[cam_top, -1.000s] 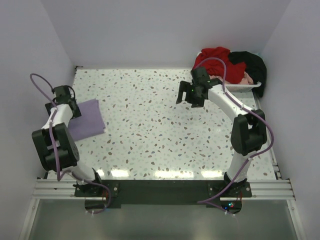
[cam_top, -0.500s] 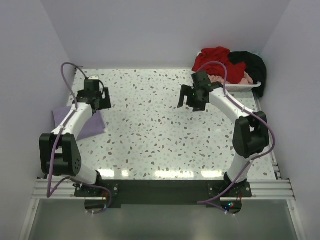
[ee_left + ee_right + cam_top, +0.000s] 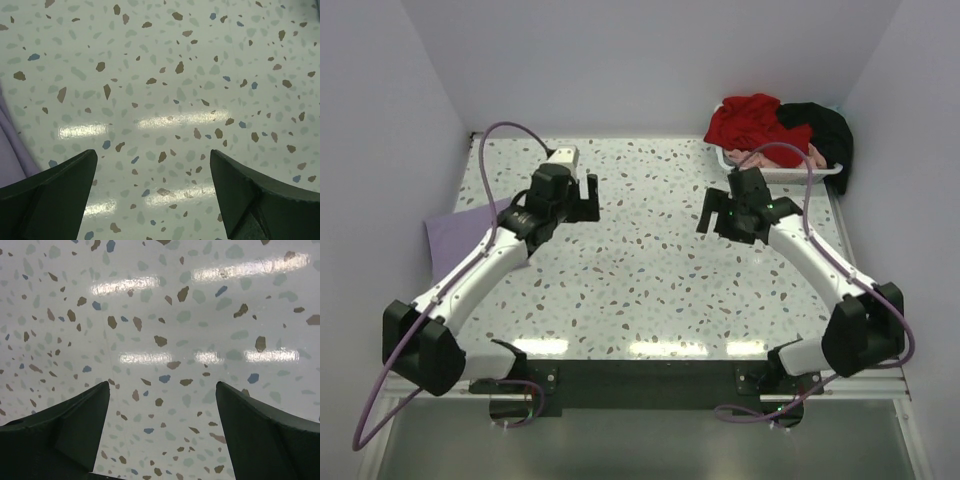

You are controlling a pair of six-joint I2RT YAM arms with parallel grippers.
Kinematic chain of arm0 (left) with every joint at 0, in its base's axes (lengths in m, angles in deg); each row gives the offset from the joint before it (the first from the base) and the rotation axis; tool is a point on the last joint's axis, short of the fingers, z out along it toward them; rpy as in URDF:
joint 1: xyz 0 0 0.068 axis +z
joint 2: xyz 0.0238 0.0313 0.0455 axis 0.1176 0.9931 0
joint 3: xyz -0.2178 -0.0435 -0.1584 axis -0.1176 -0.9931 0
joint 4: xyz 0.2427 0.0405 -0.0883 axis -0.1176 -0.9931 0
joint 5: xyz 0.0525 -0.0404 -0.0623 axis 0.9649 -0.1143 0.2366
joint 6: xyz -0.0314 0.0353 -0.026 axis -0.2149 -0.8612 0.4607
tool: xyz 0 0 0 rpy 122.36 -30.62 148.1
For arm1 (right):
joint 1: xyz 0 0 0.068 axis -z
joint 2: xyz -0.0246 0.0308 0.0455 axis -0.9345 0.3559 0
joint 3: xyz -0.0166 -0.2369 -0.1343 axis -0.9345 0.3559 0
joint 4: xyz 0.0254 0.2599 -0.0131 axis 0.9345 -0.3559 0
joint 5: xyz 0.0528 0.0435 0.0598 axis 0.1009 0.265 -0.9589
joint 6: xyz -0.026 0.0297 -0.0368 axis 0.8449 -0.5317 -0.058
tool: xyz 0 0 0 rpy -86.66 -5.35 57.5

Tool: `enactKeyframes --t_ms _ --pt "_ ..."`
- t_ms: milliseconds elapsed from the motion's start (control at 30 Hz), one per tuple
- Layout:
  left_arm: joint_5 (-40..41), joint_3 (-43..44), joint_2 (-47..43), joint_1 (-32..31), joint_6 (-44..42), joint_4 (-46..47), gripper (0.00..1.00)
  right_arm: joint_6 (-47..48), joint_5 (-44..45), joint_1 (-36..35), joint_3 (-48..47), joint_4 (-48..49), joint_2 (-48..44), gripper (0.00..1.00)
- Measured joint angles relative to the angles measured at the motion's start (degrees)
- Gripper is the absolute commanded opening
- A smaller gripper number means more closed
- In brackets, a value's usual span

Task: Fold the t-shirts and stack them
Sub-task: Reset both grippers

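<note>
Far-R corner of speckled worktop (image 3: 640, 280): white plastic tray (image 3: 825, 177) heaped w/ red cloth t-shirt (image 3: 745, 118), black t-shirt (image 3: 828, 130) and pale pink t-shirt (image 3: 812, 155). At L edge, lavender t-shirt (image 3: 455, 235) lay folded flat. L gripper (image 3: 152, 175) & R gripper (image 3: 162, 405) hung over bare mid-worktop, both sets of fingers spread wide, holding nothing.

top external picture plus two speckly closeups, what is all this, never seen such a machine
The overhead view shows two robot arms bolted at the near edge of a speckled table. The other two pictures come from cameras on each wrist, looking down past its own dark fingers: left gripper, right gripper. Both are open and hold nothing. A lavender t-shirt lies flat at the left edge. At the far right corner, a red t-shirt, a black t-shirt and a pale pink cloth are heaped on a white tray.
</note>
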Motion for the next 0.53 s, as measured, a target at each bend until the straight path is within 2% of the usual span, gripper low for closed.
enactKeyframes --t_ms 200,533 --pt "0.1 -5.1 -7.9 -0.7 2.3 0.9 1.00 -1.4 2.9 0.0 8.1 -0.9 -12.9 0.90" --pt "-0.8 -15.5 -25.2 -0.7 6.9 -4.3 1.00 -2.5 4.5 0.0 13.6 -9.0 -29.8 0.90"
